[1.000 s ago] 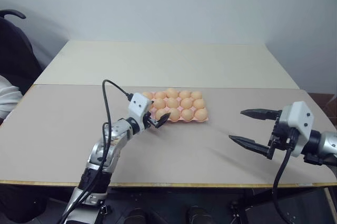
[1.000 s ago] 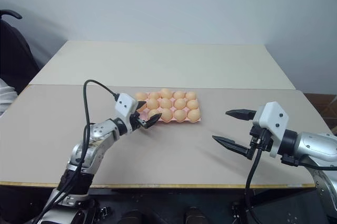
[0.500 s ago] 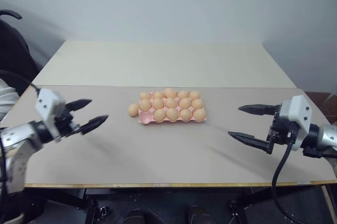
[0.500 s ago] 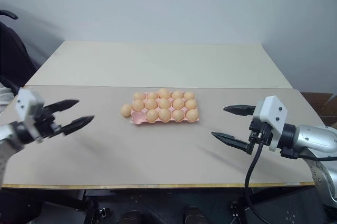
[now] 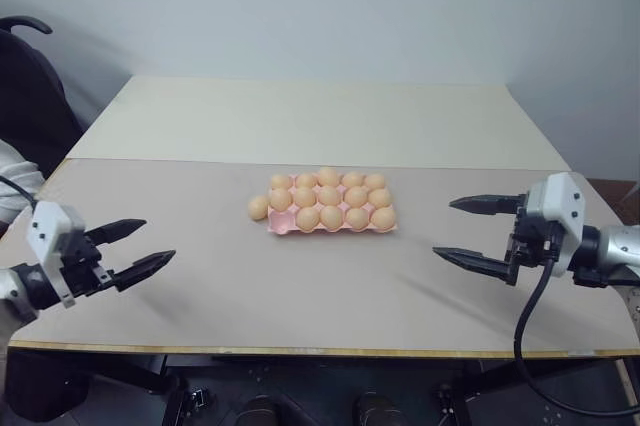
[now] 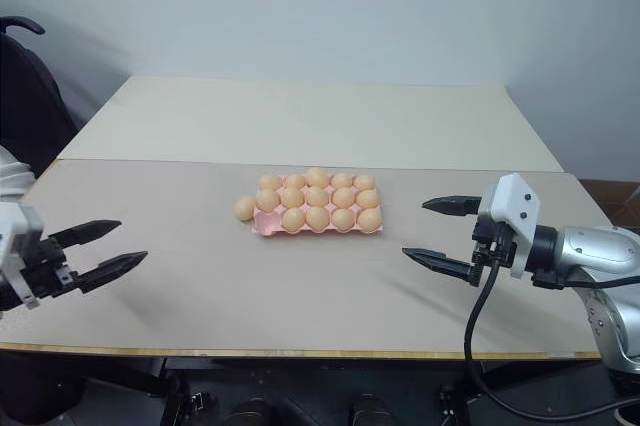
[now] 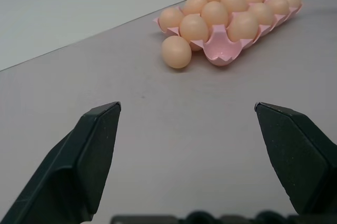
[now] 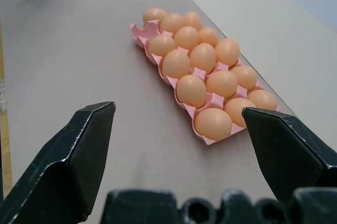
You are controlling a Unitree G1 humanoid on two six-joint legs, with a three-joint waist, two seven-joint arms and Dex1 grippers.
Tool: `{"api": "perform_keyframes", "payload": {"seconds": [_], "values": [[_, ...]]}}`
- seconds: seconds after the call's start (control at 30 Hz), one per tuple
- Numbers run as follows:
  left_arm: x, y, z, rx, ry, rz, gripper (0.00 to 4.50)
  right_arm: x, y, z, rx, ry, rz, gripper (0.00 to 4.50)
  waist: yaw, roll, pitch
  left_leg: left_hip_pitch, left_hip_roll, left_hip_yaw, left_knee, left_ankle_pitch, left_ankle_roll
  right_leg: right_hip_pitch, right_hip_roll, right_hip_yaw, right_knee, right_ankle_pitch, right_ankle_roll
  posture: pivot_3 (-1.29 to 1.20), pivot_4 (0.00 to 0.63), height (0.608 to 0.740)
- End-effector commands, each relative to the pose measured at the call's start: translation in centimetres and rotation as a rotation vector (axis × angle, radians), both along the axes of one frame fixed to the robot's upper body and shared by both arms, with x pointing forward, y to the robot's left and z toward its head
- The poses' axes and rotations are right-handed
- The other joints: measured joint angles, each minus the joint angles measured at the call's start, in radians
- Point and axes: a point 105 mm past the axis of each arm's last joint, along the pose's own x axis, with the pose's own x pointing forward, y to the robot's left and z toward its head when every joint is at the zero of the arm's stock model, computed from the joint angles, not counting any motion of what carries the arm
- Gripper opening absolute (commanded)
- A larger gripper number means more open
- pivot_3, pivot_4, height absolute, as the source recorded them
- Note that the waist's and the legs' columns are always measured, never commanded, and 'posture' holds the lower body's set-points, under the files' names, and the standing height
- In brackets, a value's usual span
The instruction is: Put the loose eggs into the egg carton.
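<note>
Since one loose light orange-tan oval egg (image 5: 258,208) lies on the table touching the left short edge of the flat pink molded egg carton (image 5: 331,229), mid-table, the left end effector (image 5: 136,248), released and empty, seems nearer than the released right end effector (image 5: 473,229).

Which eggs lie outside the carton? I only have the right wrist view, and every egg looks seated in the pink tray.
Observer: One loose egg lies on the table, beside the left end of the egg carton, near its front corner.
Operator: Is there a free cup for it?
Observer: Yes. The front-left corner cup is empty, right next to that egg.
Operator: Where is the left end effector?
Observer: The left end effector is open and holds nothing, over the near left part of the table, well apart from the egg.
</note>
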Motion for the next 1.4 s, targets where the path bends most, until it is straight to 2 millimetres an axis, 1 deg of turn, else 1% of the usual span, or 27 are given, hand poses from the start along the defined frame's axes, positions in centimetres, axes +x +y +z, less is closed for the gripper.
{"api": "perform_keyframes", "payload": {"seconds": [0.03,0.1,0.17,0.27,0.3,0.37,0.47,0.63,0.73,0.83,0.93,1.13,1.23,1.4], "values": [[2.4,-1.1,-0.6,0.010,-0.023,0.016,4.43,-0.3,0.4,1.1,-0.008,-0.060,0.019,4.50,-0.001,0.000,0.000,0.000,0.000,0.000,0.000,0.000,0.000,0.000,0.000,0.000,0.000,0.000,0.000,0.00,0.150,0.740],[4.2,-2.0,-1.2,0.000,-0.023,0.029,4.43,-0.3,0.5,1.1,-0.007,-0.062,0.020,4.50,0.003,0.000,0.000,0.001,0.000,0.000,0.000,0.000,0.000,0.001,0.000,0.000,0.000,0.000,0.000,0.00,0.150,0.740],[6.8,-3.4,-1.9,-0.014,-0.034,0.047,4.43,-0.4,0.5,1.2,-0.006,-0.069,0.016,4.50,0.005,0.000,0.000,0.000,0.000,0.000,0.001,0.000,0.000,0.001,0.001,0.000,0.000,0.001,0.000,0.00,0.150,0.740],[9.3,-5.2,-2.4,-0.027,-0.055,0.055,4.43,-0.6,0.5,1.3,-0.005,-0.075,0.010,4.50,0.008,0.000,0.000,-0.001,-0.001,0.000,0.001,0.000,0.000,0.001,0.001,0.000,-0.001,0.001,0.000,0.00,0.150,0.740],[10.0,-5.6,-2.5,-0.029,-0.058,0.064,4.43,-0.6,0.5,1.3,-0.004,-0.076,0.007,4.50,0.006,0.000,0.000,-0.001,-0.001,0.000,0.001,0.000,0.000,0.001,0.001,0.000,-0.001,0.001,0.000,0.00,0.150,0.740],[11.6,-7.1,-3.0,-0.043,-0.056,0.055,4.43,-0.8,0.5,1.2,-0.002,-0.078,0.001,4.50,0.005,0.000,0.000,-0.003,-0.001,-0.001,0.001,-0.001,0.001,-0.001,0.001,0.001,-0.001,0.001,0.000,0.00,0.150,0.740],[13.0,-8.5,-3.6,-0.036,-0.051,0.046,4.43,-1.0,0.4,1.2,0.000,-0.080,-0.009,4.50,0.004,0.000,0.000,-0.003,-0.001,-0.001,0.001,-0.001,0.001,-0.001,0.001,0.000,-0.001,0.001,0.000,0.00,0.150,0.740],[14.5,-8.9,-4.6,-0.013,-0.023,0.073,4.43,-1.2,0.2,1.2,0.002,-0.082,-0.024,4.50,0.002,0.000,0.000,-0.003,-0.001,-0.001,0.001,-0.001,0.001,-0.001,0.001,0.000,-0.001,0.001,0.000,0.00,0.150,0.740],[15.1,-9.1,-4.8,-0.021,-0.023,0.079,4.43,-1.2,0.2,1.1,0.002,-0.083,-0.030,4.50,0.002,0.000,0.000,-0.003,-0.001,-0.001,0.002,-0.001,0.001,0.000,0.001,0.000,0.000,0.001,0.001,0.00,0.150,0.740],[15.2,-9.4,-4.6,-0.043,-0.030,0.067,4.43,-1.3,0.2,1.1,0.002,-0.084,-0.032,4.50,0.001,0.000,0.000,-0.003,-0.001,-0.001,0.002,-0.001,0.001,0.000,0.001,0.000,0.000,0.001,0.001,0.00,0.150,0.740],[15.2,-9.2,-4.5,-0.051,-0.030,0.070,4.43,-1.4,0.2,1.1,0.002,-0.084,-0.034,4.50,0.002,0.000,0.000,-0.003,-0.001,-0.001,0.002,-0.001,0.001,-0.001,0.001,0.000,-0.001,0.001,0.001,0.00,0.150,0.740],[15.1,-8.6,-5.4,-0.025,-0.002,0.089,4.43,-1.5,0.2,1.0,0.003,-0.086,-0.040,4.50,0.002,0.000,0.000,-0.003,-0.001,-0.002,0.002,-0.001,0.001,-0.001,0.001,0.000,0.000,0.001,0.001,0.00,0.150,0.740],[15.3,-8.5,-5.6,-0.014,0.004,0.105,3.81,-1.4,0.2,1.1,0.005,-0.088,-0.038,4.50,0.002,0.000,0.000,-0.003,-0.001,-0.002,0.002,-0.001,0.001,-0.001,0.001,0.000,0.000,0.001,0.001,0.00,0.150,0.740],[15.4,-8.3,-5.2,-0.022,-0.005,0.114,2.18,-1.4,0.3,1.1,0.006,-0.090,-0.038,4.50,0.002,0.000,0.000,-0.003,-0.001,-0.002,0.002,-0.001,0.001,-0.001,0.001,0.000,0.000,0.001,0.001,0.00,0.150,0.740]]}}
